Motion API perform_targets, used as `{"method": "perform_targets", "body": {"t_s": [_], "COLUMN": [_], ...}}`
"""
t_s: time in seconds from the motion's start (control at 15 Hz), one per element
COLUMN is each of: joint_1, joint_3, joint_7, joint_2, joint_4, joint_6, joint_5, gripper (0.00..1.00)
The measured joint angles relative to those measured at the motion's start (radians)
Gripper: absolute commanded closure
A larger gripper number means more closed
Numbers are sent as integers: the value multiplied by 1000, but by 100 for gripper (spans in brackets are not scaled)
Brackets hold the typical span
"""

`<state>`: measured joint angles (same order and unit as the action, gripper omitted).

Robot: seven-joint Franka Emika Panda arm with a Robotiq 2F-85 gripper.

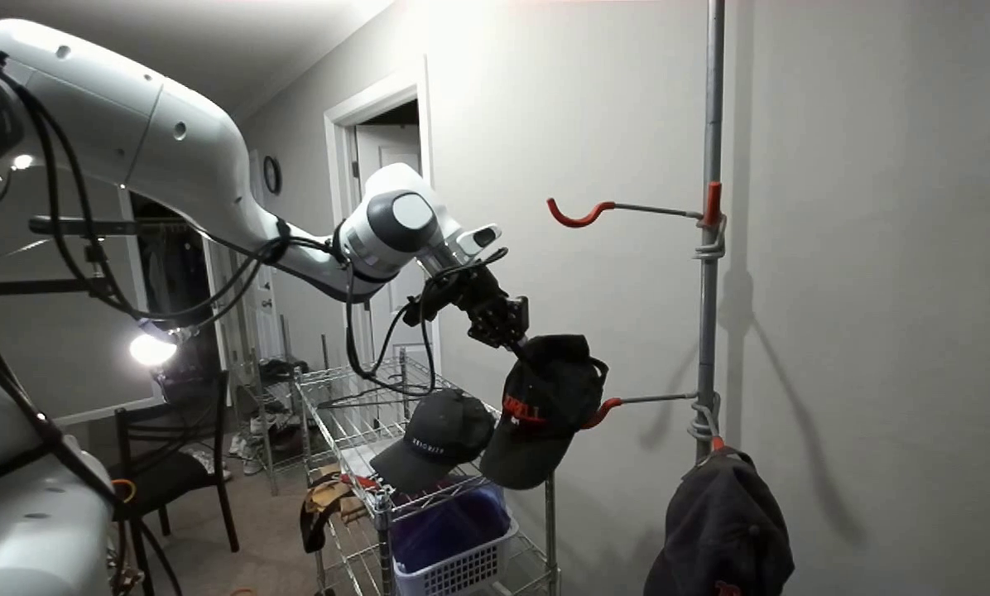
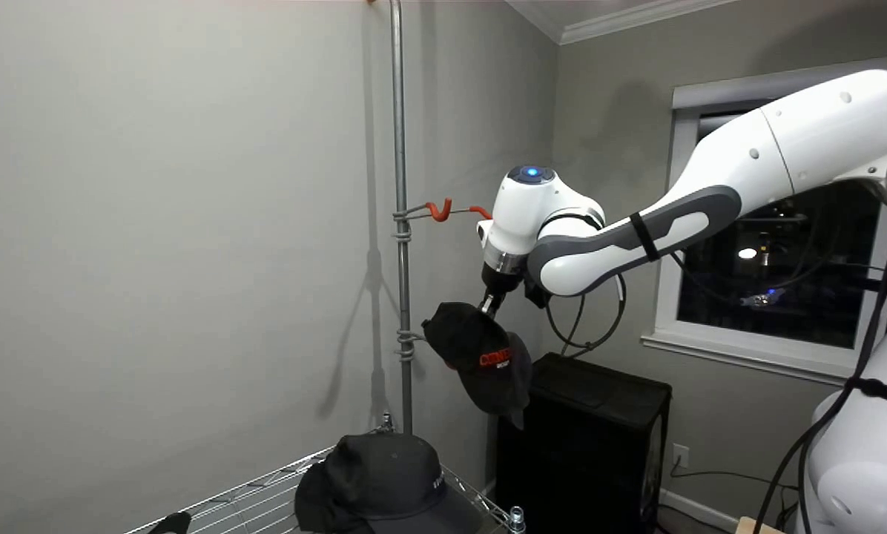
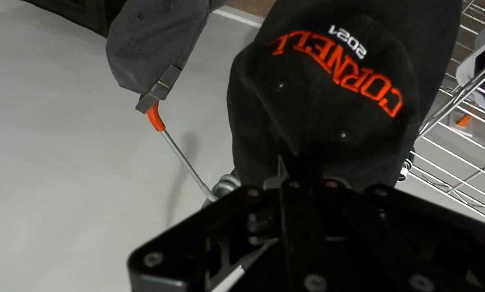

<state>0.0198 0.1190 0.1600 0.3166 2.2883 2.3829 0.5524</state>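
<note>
My gripper [image 3: 301,160] is shut on the crown of a black cap [image 3: 327,101] with orange CORNELL lettering, pinching a fold of its cloth. In both exterior views the cap [image 1: 536,422] hangs tilted below the gripper [image 1: 521,349], brim down, off the shelf. A lower red-tipped hook [image 1: 603,411] passes out of sight behind the cap's edge; whether they touch I cannot tell. On another low hook [image 3: 156,117] hangs a grey cap [image 3: 157,44], its strap over the red tip. A second dark cap [image 2: 391,475] with small white lettering rests on the wire shelf [image 1: 354,447].
A grey upright pole [image 1: 710,314] by the wall carries the hooks, including an upper red-tipped hook [image 1: 578,219] with no cap on it. Beneath the shelf top sits a white basket [image 1: 454,571]. A black cabinet [image 2: 599,393] stands beyond the held cap. Cables loop below the wrist.
</note>
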Motion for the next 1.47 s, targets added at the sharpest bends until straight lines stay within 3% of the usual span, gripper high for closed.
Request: {"method": "perform_targets", "body": {"t_s": [0.8, 0.87, 1.0, 1.47], "joint_1": [-3, -3, -3, -3], "joint_3": [0, 0, 0, -9], "joint_7": [-9, -9, -9, -9], "joint_2": [-89, -96, -108, -115], "joint_4": [45, 46, 47, 47], "joint_6": [103, 103, 103, 102], "joint_5": [2, 3, 3, 3], "gripper": [97, 71, 66, 20]}}
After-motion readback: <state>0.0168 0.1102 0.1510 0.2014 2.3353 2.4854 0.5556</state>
